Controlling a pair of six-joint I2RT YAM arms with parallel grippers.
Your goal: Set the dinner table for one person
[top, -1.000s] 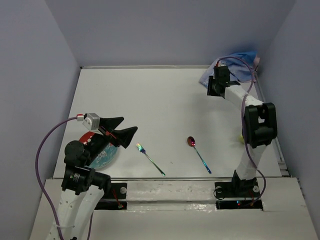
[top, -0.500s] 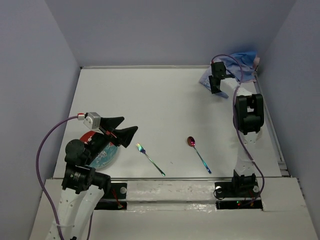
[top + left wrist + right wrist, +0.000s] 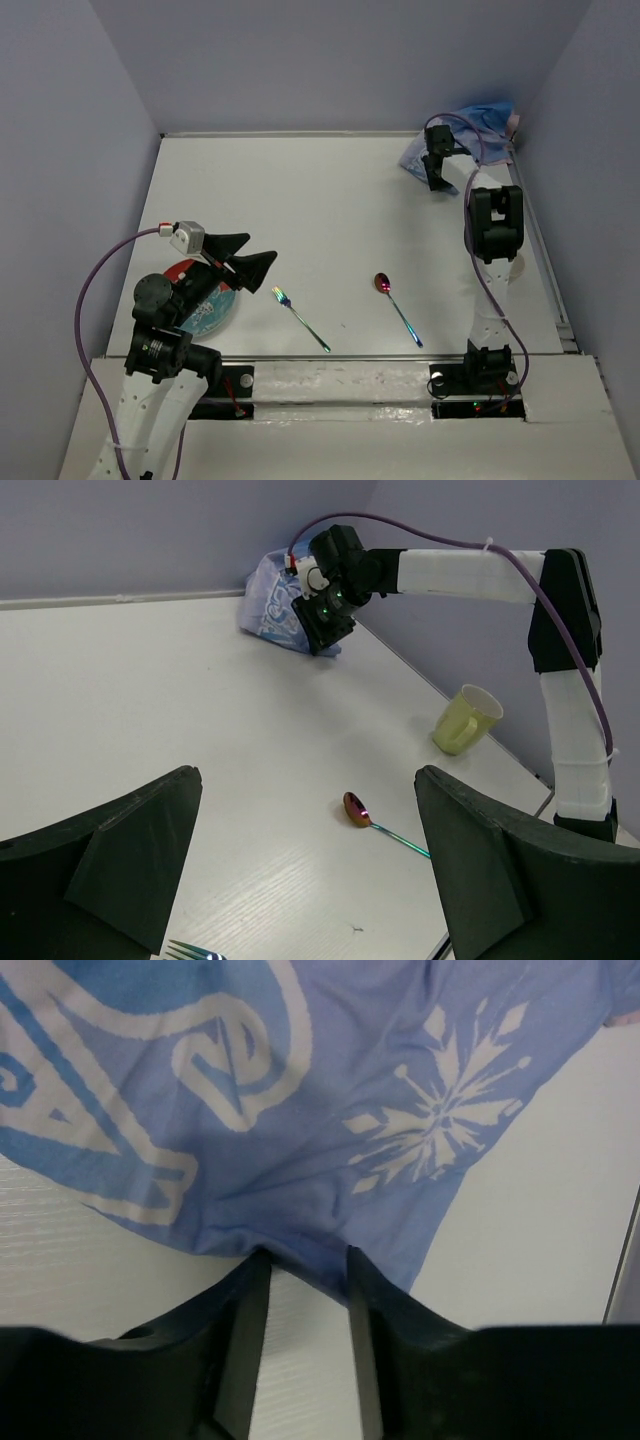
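Observation:
On the white dinner table (image 3: 330, 200) lie an iridescent fork (image 3: 300, 318) and spoon (image 3: 397, 305). A blue-patterned plate (image 3: 205, 312) with a red rim sits at the near left, partly under my left arm. My left gripper (image 3: 255, 252) hangs above the plate's right side, open wide and holding nothing (image 3: 305, 775). A blue snowflake cloth mat (image 3: 475, 125) is bunched in the far right corner. My right gripper (image 3: 437, 180) is down at its near edge. In the right wrist view the gripper (image 3: 306, 1255) has its tips apart at the edge of the cloth (image 3: 300, 1110), with cloth between them.
A yellow-green cup (image 3: 466, 718) stands near the table's right edge beside the right arm. Purple-grey walls close in the back and both sides. The right arm stretches along the right edge toward the far corner.
The right arm has moved down, so its gripper sits closer to the cloth mat. The left gripper has barely shifted.

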